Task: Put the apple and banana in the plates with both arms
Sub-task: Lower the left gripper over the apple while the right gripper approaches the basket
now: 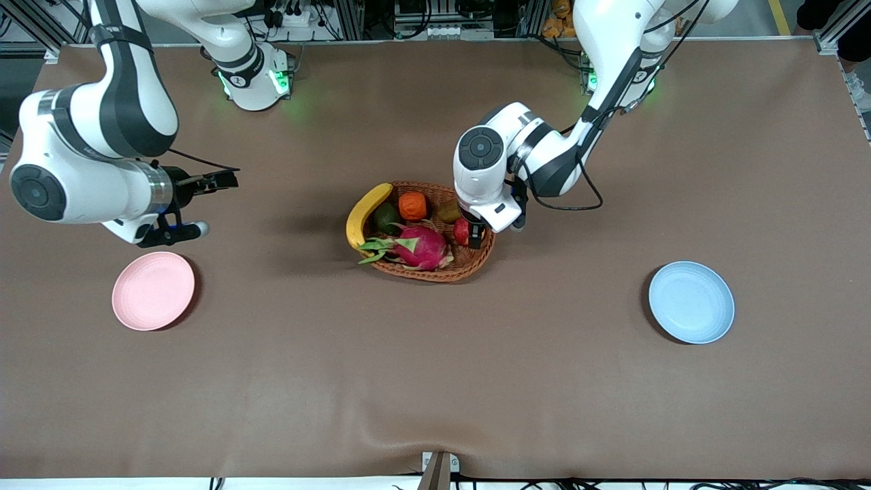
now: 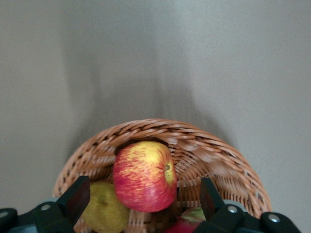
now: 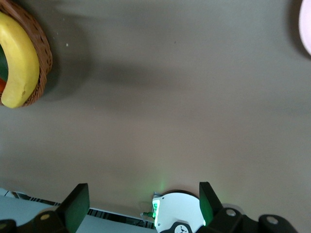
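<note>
The red-and-yellow apple (image 1: pixel 461 231) lies in the wicker basket (image 1: pixel 469 265) at the end toward the left arm. My left gripper (image 1: pixel 471 233) is open above the apple (image 2: pixel 145 175) and the basket, still coming down. The banana (image 1: pixel 364 214) lies along the basket's rim toward the right arm and also shows in the right wrist view (image 3: pixel 20 58). My right gripper (image 1: pixel 187 211) is open and empty, moving through the air above the table by the pink plate (image 1: pixel 153 290). The blue plate (image 1: pixel 691 301) lies empty toward the left arm's end.
The basket also holds a pink dragon fruit (image 1: pixel 422 248), an orange ribbed fruit (image 1: pixel 412 205), a dark green fruit (image 1: pixel 386 218) and a yellow-green fruit (image 2: pixel 103 209) beside the apple. The brown table (image 1: pixel 435 381) spreads around the basket and plates.
</note>
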`<state>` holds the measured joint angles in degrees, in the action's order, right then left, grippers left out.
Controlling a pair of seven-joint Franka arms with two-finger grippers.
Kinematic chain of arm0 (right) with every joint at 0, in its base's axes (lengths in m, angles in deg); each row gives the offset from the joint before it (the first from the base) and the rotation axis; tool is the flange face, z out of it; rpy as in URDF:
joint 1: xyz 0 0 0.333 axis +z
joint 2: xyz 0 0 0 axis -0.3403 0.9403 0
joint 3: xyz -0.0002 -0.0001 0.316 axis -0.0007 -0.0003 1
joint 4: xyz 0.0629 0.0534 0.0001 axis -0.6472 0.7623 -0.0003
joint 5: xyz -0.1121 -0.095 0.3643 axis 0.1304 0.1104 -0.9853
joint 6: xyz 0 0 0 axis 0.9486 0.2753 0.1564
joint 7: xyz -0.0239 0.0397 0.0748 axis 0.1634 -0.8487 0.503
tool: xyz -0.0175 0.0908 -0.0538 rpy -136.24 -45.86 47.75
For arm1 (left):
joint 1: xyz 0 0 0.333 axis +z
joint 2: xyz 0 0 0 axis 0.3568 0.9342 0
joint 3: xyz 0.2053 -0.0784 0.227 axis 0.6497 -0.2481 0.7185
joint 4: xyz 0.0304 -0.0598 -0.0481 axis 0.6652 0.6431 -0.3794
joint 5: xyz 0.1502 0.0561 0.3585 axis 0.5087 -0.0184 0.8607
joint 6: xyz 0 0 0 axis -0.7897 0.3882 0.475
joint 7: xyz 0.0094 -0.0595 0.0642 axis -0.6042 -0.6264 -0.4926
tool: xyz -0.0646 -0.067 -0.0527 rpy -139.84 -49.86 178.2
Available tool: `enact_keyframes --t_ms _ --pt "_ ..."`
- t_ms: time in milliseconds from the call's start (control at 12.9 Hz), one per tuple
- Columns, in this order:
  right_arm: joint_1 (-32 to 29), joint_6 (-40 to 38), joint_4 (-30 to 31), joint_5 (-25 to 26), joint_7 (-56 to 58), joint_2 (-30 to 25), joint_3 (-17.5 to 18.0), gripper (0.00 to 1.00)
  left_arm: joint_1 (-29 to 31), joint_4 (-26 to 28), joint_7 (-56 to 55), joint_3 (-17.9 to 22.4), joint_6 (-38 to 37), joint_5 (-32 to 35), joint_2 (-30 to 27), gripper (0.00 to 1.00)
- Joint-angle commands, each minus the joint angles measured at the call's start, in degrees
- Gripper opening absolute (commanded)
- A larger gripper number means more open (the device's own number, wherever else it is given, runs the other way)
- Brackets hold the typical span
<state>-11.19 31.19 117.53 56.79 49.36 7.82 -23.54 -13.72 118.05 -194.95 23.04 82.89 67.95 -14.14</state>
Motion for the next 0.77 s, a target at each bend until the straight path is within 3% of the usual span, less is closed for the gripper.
enact_keyframes --t_ms 0,697 --pt "1.57 0.52 3.18 -1.96 -0.59 -1.89 -0.41 1.00 -0.36 -0.41 -3.78 0.09 4.01 0.38 2.93 1.00" --pt "2.80 4.12 6.70 -3.01 -3.65 -1.89 -0.41 1.00 -0.89 -1.02 -3.60 -0.35 5.42 0.20 5.75 1.00"
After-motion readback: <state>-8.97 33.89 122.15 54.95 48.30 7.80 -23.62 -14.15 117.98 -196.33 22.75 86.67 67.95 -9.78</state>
